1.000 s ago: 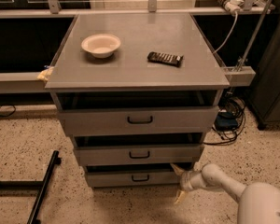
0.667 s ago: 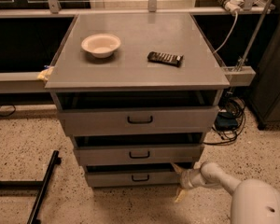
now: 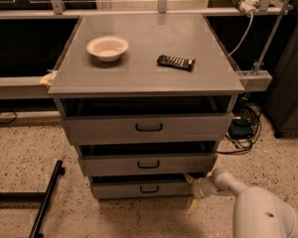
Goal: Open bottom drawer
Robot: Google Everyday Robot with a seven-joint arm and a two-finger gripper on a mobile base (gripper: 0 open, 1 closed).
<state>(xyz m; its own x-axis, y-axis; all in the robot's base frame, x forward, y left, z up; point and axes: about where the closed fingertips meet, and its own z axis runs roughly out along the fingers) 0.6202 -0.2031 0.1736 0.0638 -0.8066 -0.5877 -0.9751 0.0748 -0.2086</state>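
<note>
My gripper (image 3: 190,191) is low near the floor, its jaws wide apart and holding nothing. The upper one is at the right end of the bottom drawer (image 3: 119,189). This drawer, lowest under the worktop (image 3: 149,76), lies just left of me, and its handle (image 3: 149,188) is apart from the jaws.

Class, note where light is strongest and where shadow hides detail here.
Camera view: brightest on the cabinet top by the bowl; dark shadow fills the gap above the bottom drawer; the gripper, at that drawer's right end, sits in dimmer light.
</note>
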